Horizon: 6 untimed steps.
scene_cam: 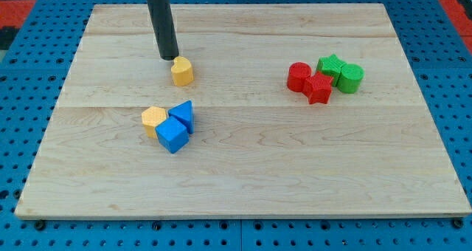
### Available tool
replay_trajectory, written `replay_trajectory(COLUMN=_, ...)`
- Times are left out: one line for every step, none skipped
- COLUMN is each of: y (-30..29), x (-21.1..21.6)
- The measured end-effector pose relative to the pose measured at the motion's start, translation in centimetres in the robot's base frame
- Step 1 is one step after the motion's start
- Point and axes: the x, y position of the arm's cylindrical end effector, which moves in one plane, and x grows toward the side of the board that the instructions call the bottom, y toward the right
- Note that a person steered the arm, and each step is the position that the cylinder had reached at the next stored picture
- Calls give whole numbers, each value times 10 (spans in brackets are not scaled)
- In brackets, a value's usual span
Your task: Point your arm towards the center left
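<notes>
My tip [169, 57] rests on the wooden board [243, 162] at the upper left of the middle, just up and left of a yellow block [182, 71], close to it or touching it. The dark rod rises from the tip toward the view's top. Below, a yellow hexagonal block [153, 119], a blue triangular block [183, 115] and a blue cube [172, 136] sit packed together. At the right, a red cylinder [299, 77], a red star-shaped block [318, 88], a green star-shaped block [331, 65] and a green cylinder [350, 78] form a cluster.
The board lies on a blue pegboard surface [22, 118] that shows all around it. A red area [15, 15] shows at the top left corner.
</notes>
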Motion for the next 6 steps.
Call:
replay_trajectory(y=21, x=34)
replay_trajectory(y=20, x=38)
replay_trajectory(y=57, x=1)
replay_trajectory(y=63, x=32)
replay_trajectory(y=20, x=45)
replay_trajectory(y=-16, x=47)
